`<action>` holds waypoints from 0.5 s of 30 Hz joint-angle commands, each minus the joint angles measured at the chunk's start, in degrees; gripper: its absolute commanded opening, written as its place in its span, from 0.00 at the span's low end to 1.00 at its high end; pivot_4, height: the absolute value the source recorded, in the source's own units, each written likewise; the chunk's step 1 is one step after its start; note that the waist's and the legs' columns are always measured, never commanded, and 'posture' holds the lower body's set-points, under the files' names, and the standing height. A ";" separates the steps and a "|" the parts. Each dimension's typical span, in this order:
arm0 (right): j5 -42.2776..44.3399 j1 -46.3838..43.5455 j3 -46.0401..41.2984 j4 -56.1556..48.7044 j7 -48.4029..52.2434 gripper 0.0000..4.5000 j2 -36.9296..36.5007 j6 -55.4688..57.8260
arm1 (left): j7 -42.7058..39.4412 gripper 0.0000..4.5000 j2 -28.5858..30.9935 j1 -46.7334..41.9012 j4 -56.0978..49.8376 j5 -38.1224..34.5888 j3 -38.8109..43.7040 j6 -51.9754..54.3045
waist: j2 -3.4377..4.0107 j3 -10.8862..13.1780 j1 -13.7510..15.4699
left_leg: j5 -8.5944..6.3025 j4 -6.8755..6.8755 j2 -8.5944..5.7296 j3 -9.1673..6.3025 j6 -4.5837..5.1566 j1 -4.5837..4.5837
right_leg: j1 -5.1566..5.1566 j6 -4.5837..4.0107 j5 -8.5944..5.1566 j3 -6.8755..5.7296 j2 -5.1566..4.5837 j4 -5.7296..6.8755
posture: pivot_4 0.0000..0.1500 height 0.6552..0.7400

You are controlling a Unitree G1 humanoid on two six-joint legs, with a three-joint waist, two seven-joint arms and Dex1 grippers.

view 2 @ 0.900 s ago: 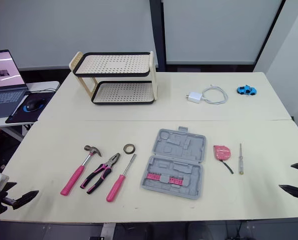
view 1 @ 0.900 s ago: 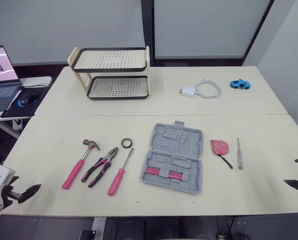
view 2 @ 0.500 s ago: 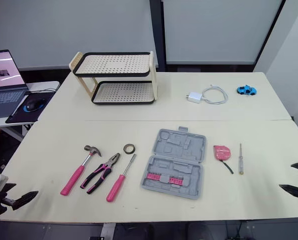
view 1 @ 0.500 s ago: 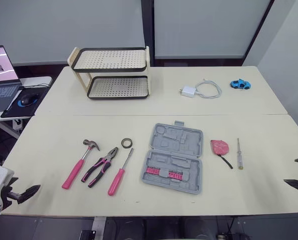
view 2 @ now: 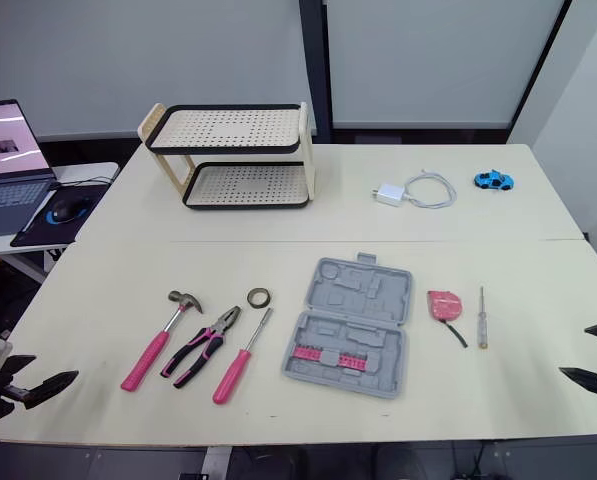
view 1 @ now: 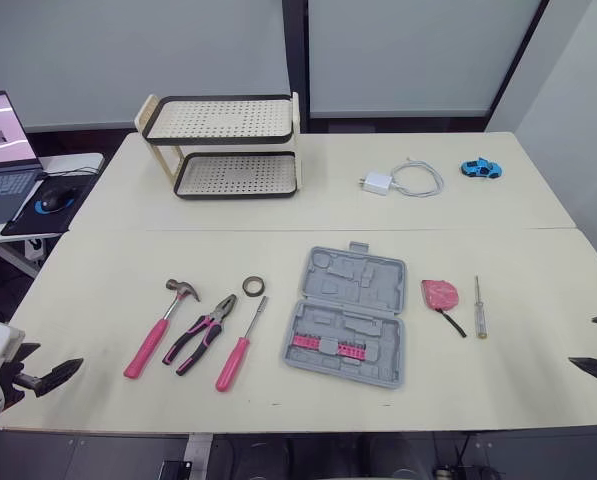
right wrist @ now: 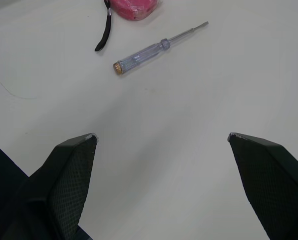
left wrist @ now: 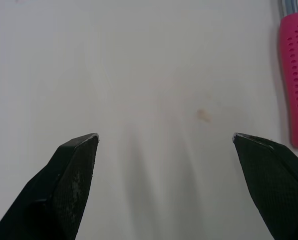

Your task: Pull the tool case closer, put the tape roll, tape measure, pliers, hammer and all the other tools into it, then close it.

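Saw both jaws apart, well clear of case. Judged case light, stiff, slippery plastic; planned grip at near rim.

laptop: cut by edge | tape measure: wholly in view

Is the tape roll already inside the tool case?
No, the tape roll lies on the table, left of the open tool case.
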 commanded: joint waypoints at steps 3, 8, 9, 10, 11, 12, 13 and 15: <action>1.24 -1.44 -1.64 0.27 -1.04 1.00 0.54 1.21 | 0.31 1.00 1.14 0.22 -1.75 -1.69 1.84 -0.27 | 0.00 0.00 -0.01 | 0.00 0.00 0.01 -0.01 0.00 0.00 | 0.00 0.00 0.00 0.00 0.00 0.01 | 1.00 1.00; 0.58 -1.02 -1.83 0.63 -0.92 1.00 0.93 0.34 | 0.36 1.00 2.01 0.95 -1.93 -1.60 1.85 -1.11 | 0.00 0.00 -0.01 | 0.00 0.00 0.00 -0.01 0.00 0.00 | 0.00 0.00 0.00 0.00 0.00 0.01 | 1.00 1.00; 0.53 -1.04 -1.82 0.58 -1.06 1.00 1.07 0.21 | 0.21 1.00 2.14 1.15 -2.16 -1.75 1.97 -0.96 | 0.00 0.00 -0.01 | 0.00 0.00 0.00 -0.01 0.00 0.00 | 0.00 0.00 0.00 0.00 0.00 0.01 | 1.00 1.00; 0.53 -1.02 -1.85 0.45 -1.16 1.00 1.21 0.23 | 0.04 1.00 2.29 1.39 -2.50 -1.93 2.12 -0.67 | 0.00 0.00 -0.02 | 0.00 0.00 0.00 -0.01 0.00 0.00 | 0.00 0.00 0.00 0.00 0.00 0.01 | 1.00 1.00; 0.53 -0.95 -1.88 0.31 -1.21 1.00 1.35 0.25 | -0.17 1.00 2.41 1.65 -2.94 -2.13 2.25 -0.29 | 0.00 0.00 -0.01 | 0.00 0.00 0.00 -0.01 0.00 0.00 | 0.00 0.00 0.00 0.00 0.00 0.01 | 1.00 1.00; 0.47 -0.88 -1.88 0.11 -1.35 1.00 1.53 0.18 | -0.64 1.00 2.54 1.96 -3.53 -2.39 2.34 -0.08 | 0.00 0.00 -0.01 | 0.00 0.00 0.00 0.00 0.00 0.00 | 0.00 0.00 0.00 0.00 0.00 0.01 | 1.00 1.00; 0.45 -0.78 -1.91 -0.08 -1.44 1.00 1.67 0.20 | -0.92 1.00 2.61 2.20 -4.04 -2.61 2.44 0.08 | 0.00 0.00 -0.02 | 0.00 0.00 0.00 -0.01 0.00 0.00 | 0.00 0.00 0.00 0.00 0.00 0.01 | 1.00 1.00; 0.19 -0.56 -2.04 -0.62 -2.08 1.00 2.10 -0.15 | -1.79 1.00 2.79 2.64 -5.62 -3.14 2.50 1.05 | 0.00 0.00 -0.02 | 0.00 0.00 0.01 0.00 0.00 0.00 | 0.00 0.00 0.00 0.00 0.01 0.01 | 1.00 1.00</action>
